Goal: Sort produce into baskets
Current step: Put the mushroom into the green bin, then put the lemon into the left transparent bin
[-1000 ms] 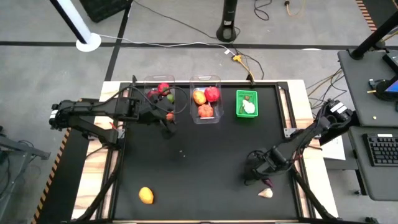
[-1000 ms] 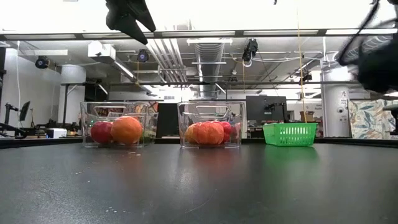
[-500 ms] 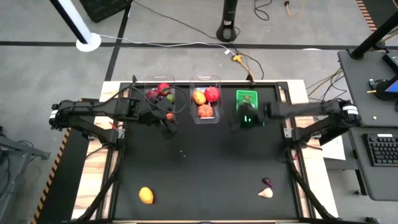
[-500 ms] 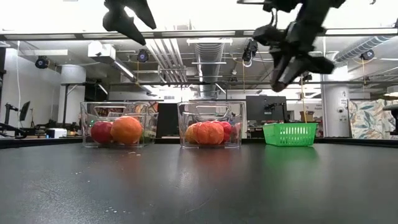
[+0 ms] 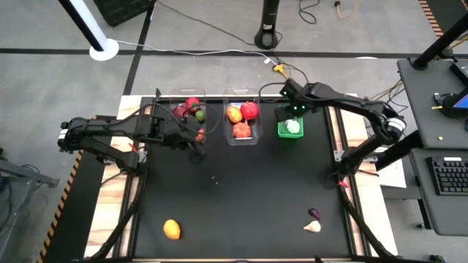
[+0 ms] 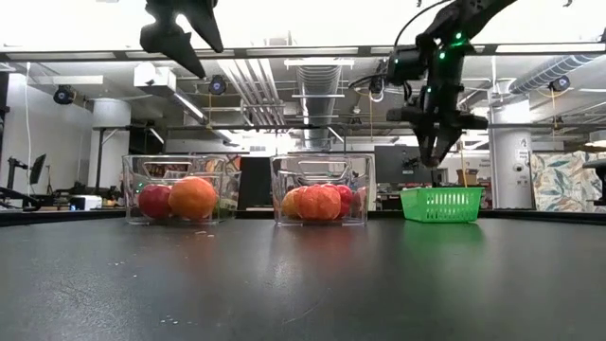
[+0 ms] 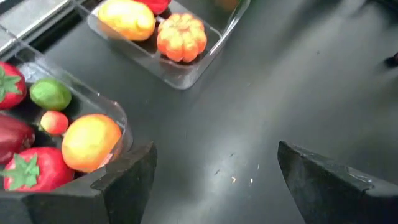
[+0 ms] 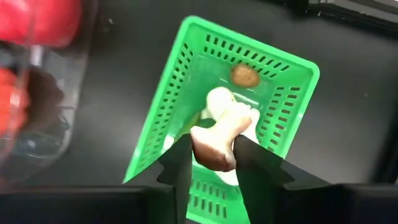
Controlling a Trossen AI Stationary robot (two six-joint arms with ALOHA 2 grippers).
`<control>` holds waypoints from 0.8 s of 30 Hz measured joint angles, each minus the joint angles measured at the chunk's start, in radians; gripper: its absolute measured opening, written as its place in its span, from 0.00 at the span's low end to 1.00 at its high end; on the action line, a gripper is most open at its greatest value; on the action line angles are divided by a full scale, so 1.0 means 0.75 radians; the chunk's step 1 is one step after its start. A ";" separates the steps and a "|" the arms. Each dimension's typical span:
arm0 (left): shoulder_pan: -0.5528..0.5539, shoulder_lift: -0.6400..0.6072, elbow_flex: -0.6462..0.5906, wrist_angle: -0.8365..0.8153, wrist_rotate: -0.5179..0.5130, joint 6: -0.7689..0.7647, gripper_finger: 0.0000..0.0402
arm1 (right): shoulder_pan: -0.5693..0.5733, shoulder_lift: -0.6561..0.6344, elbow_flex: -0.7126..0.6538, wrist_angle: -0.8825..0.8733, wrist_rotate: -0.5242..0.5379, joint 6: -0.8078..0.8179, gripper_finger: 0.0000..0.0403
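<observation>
My right gripper [image 8: 214, 165] hangs over the green mesh basket [image 8: 186, 93] at the far right, shut on a mushroom-shaped piece [image 8: 222, 138] with a pale stem and a brown cap. In the low view it [image 6: 436, 152] is above the basket [image 6: 440, 204]. A white piece [image 8: 217, 102] and a small brown one [image 8: 245, 76] lie in the basket. My left gripper [image 7: 214, 180] is open and holds nothing, raised beside the left clear tub [image 5: 189, 113], which holds red, green and orange produce. The middle clear tub [image 5: 242, 117] holds an orange pumpkin [image 7: 181, 37] and other pieces. My right gripper pinches the mushroom-shaped piece at its brown cap end [image 8: 214, 157] between its two fingers. The fingers come from above, pointing steeply down. The pale stem [image 8: 233, 124] sticks out past the fingertips toward the basket, and the piece is lifted clear above it.
On the black table lie an orange piece [image 5: 171, 229] near the front left, and a dark purple piece [image 5: 314, 214] and a white garlic-like piece [image 5: 312, 226] near the front right. The middle of the table is bare. Cables and stands are beyond the far edge.
My right gripper has risen from the table's front right, by the purple and white pieces, and swung toward the far edge until it is over the green basket, tipping steeper. My left gripper has rolled a little in place.
</observation>
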 joint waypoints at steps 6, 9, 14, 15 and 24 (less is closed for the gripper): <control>-0.001 0.000 0.000 -0.032 0.002 -0.042 0.78 | 0.001 0.057 -0.001 0.000 0.001 -0.037 0.40; -0.001 0.000 0.000 -0.036 0.004 -0.046 0.78 | 0.001 0.067 -0.001 0.001 0.002 -0.040 0.46; -0.001 -0.001 0.000 -0.069 0.088 -0.060 0.78 | 0.001 0.061 -0.002 0.002 0.002 -0.044 0.54; -0.001 -0.001 0.000 -0.079 0.118 -0.070 0.78 | 0.001 0.058 -0.002 0.002 0.002 -0.044 0.55; -0.259 -0.003 0.000 -0.320 0.557 -0.755 0.78 | 0.005 0.048 -0.002 0.011 -0.032 -0.043 0.64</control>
